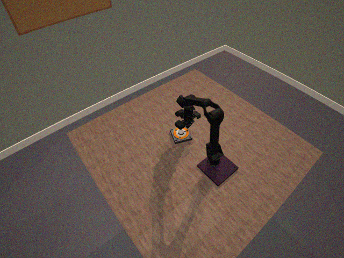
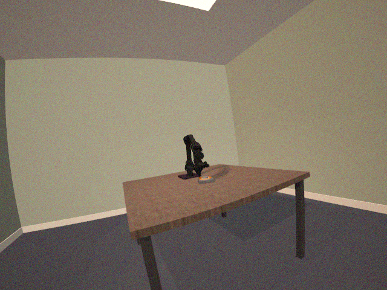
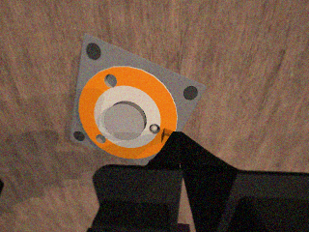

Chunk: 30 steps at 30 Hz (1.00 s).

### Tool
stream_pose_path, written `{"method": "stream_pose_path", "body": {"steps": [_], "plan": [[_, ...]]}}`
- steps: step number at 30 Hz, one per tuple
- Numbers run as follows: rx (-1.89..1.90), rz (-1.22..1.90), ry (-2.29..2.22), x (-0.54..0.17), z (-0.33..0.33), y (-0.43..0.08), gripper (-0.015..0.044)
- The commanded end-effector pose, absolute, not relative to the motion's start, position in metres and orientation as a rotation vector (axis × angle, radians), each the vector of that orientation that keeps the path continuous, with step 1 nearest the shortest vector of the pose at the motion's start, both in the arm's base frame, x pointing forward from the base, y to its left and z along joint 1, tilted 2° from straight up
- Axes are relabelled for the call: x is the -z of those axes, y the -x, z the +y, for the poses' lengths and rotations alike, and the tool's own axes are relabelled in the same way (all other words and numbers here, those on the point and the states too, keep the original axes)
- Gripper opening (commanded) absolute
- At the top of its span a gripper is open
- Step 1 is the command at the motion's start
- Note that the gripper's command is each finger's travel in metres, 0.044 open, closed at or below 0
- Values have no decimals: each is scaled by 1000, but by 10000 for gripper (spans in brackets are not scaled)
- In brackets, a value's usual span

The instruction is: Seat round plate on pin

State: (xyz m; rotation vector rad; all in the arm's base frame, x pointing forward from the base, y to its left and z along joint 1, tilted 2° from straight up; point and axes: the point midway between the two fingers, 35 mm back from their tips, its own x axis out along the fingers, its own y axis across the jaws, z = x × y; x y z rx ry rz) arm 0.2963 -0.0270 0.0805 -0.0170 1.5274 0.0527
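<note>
Round orange plate (image 3: pixel 126 112) sits on its grey square base (image 3: pixel 185 99), near the table's middle, beside the arm's mount. The gripper (image 3: pixel 177 136), clenched on nothing, hangs at the plate's rim beside the small tab (image 3: pixel 165 133). A push off-line might tilt the plate instead of turning it.

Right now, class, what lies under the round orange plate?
Under the plate lies the grey square base, its corners and three dark corner holes showing. The fourth corner is hidden by the shut gripper. The post fills the centre hole. Whether the plate lies flat is unclear.
</note>
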Motion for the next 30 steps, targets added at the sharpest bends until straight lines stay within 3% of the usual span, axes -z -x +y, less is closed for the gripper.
{"method": "stream_pose_path", "body": {"steps": [1, 8, 30], "plan": [[-57, 1519, 19, -93, -27, -297, 0], [-56, 1519, 19, -126, -28, -292, 0], [-52, 1526, 17, -117, -28, -293, 0]]}}
